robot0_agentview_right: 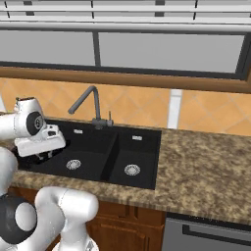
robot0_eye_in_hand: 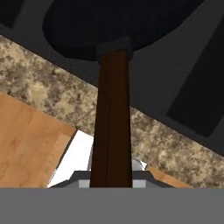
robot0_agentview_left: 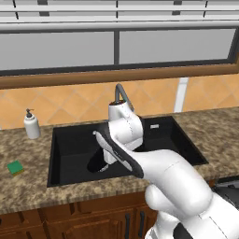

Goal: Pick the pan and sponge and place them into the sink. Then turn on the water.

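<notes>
Over the sink: hand grips the pan by its handle.
Risk: tilted pan may clip the rim.

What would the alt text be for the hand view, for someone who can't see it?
The pan's dark brown handle runs up the middle from the gripper, which is shut on it, to the round black pan above. Behind them lie the black sink, a speckled stone counter and a wooden floor.
</notes>
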{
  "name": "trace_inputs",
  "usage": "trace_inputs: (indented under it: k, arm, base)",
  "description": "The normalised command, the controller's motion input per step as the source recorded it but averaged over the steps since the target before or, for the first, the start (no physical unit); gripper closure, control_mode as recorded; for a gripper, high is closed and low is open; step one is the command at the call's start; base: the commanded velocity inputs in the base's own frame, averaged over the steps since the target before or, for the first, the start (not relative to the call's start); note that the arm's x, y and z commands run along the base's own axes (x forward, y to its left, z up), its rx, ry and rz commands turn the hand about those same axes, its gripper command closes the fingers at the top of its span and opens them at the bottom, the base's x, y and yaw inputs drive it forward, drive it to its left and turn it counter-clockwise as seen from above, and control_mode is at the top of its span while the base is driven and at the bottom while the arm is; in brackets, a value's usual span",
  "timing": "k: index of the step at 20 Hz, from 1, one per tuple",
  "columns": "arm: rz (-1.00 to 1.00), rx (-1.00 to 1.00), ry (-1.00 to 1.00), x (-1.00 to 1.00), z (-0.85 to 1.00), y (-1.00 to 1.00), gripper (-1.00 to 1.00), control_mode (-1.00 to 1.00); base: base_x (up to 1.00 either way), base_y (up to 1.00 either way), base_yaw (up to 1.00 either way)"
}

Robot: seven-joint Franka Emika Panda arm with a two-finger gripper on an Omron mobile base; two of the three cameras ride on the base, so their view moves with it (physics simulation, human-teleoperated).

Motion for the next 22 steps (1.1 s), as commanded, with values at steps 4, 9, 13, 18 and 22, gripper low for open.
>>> trace_inputs:
  k: [4,9,13,18,22]
  arm:
    - [0.08,0.00,0.02,0.87,-0.01,0.65,1.00,-1.00]
    - [0.00,0.00,0.00,0.75,-0.30,0.60,1.00,-1.00]
    - [0.01,0.01,-0.11,0.35,-0.52,0.02,1.00,-1.00]
    - [0.09,0.02,-0.19,0.05,-0.61,-0.02,1.00,-1.00]
    - [0.07,0.00,-0.20,0.00,-0.77,-0.04,1.00,-1.00]
  base:
    - [0.00,0.00,0.00]
    - [0.00,0.00,0.00]
    - [0.00,0.00,0.00]
    - [0.00,0.00,0.00]
    - [0.00,0.00,0.00]
